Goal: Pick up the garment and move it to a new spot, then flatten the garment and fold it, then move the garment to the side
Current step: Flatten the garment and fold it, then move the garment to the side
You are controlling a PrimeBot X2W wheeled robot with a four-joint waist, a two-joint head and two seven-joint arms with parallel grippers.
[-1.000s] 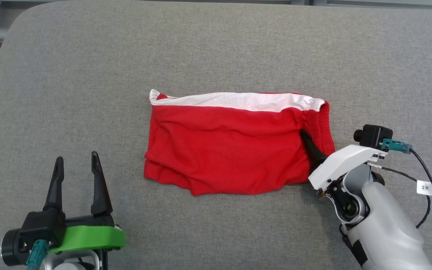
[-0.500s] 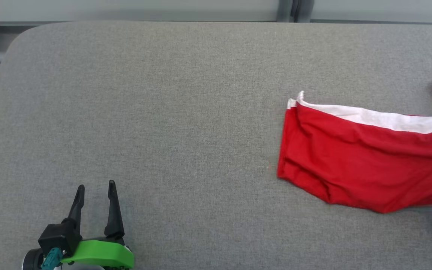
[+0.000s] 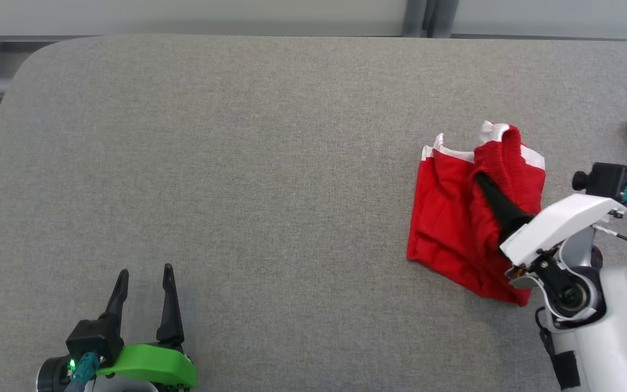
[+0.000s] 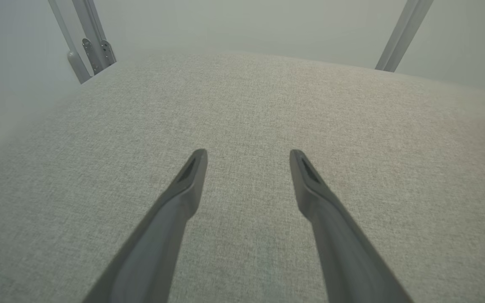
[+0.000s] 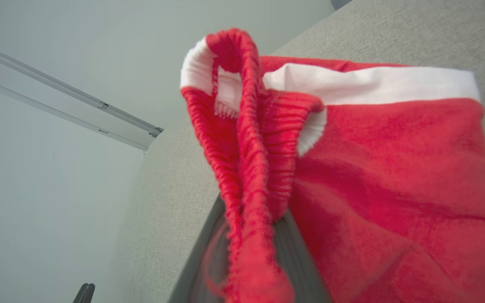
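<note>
Grey padded table (image 3: 270, 163), apparently mid-fold: right gripper (image 3: 482, 179), clamped on the waistband (image 3: 501, 144), holds that end of the red garment (image 3: 449, 234) raised at the table's right, next probably laying it squarely across; left gripper (image 3: 145, 269) parted, empty.

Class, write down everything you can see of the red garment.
The garment is soft red knit cloth with a white band along one edge and a ribbed elastic waistband. It lies creased and partly doubled over on the grey table, toward the right. Its waistband end is lifted and bunched, pinched in the right gripper.
</note>
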